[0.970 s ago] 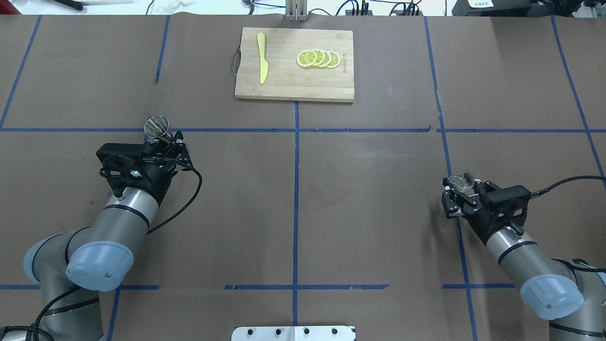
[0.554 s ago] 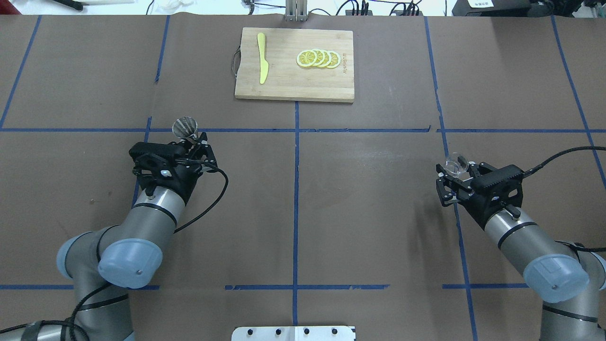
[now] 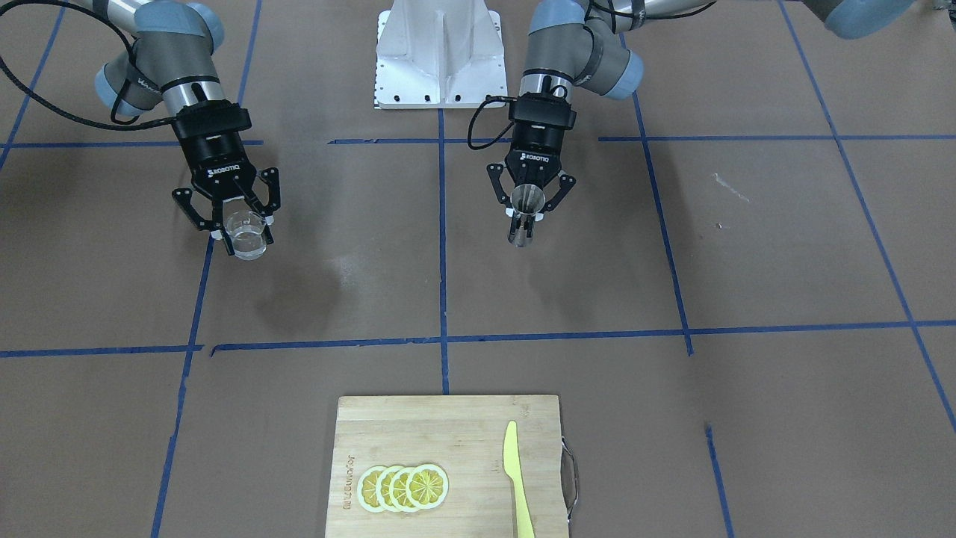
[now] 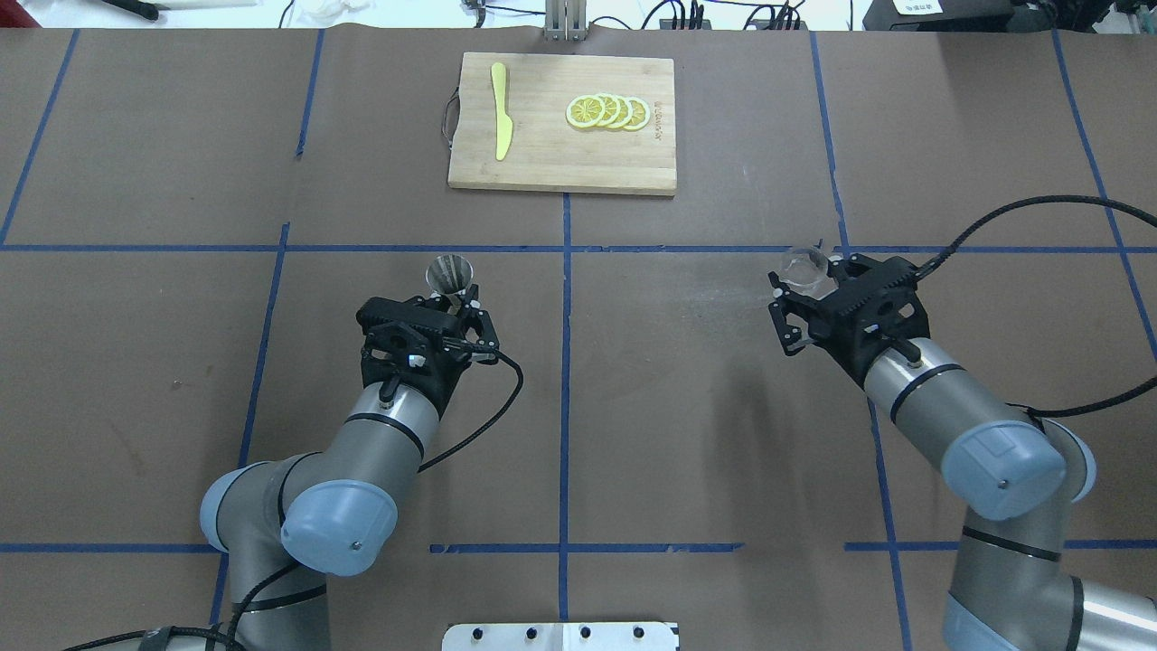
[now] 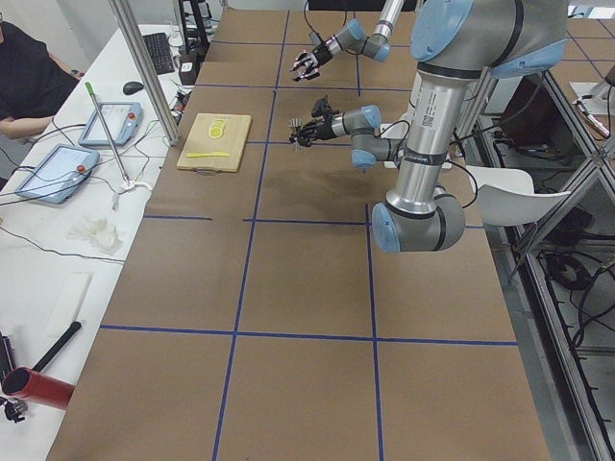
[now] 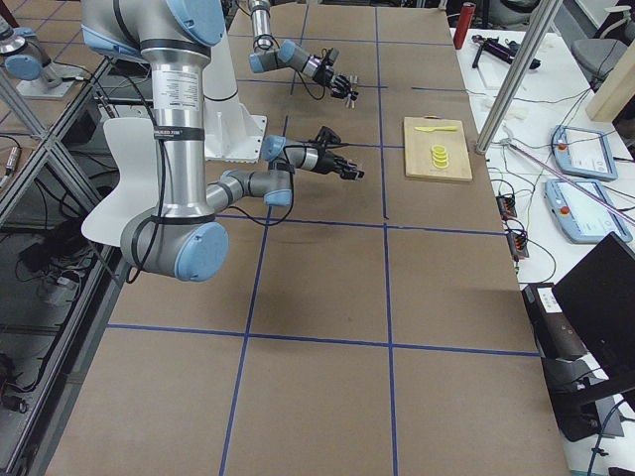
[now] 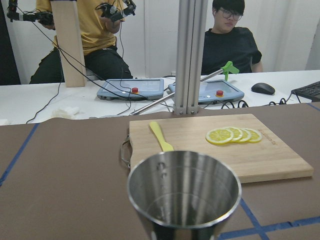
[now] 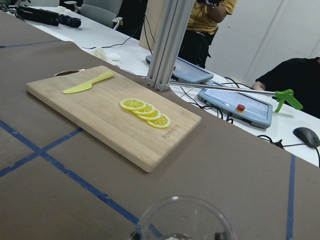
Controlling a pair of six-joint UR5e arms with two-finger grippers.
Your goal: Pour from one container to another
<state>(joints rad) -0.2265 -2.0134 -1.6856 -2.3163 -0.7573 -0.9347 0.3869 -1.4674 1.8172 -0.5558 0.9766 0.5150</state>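
Observation:
My left gripper [image 4: 455,291] is shut on the metal jigger [image 4: 449,271], held upright above the table just left of the centre line. The left wrist view looks down into the jigger's [image 7: 184,192] open top cone. In the front-facing view the jigger [image 3: 525,211] hangs between the left gripper's fingers [image 3: 553,199]. My right gripper [image 4: 807,282] is shut on the small clear glass cup [image 4: 804,264], held above the table on the right. The cup [image 3: 246,233] looks roughly upright, and its rim [image 8: 185,220] fills the bottom of the right wrist view.
A bamboo cutting board [image 4: 542,158] lies at the far centre of the table, with a yellow knife [image 4: 500,122] and several lemon slices [image 4: 607,111] on it. Brown paper with blue tape lines [image 4: 566,362] covers the table. Operators sit beyond the far edge.
Both arms have moved inward. The left gripper carried the jigger rightward toward the centre line. The right gripper carried the glass cup forward and left.

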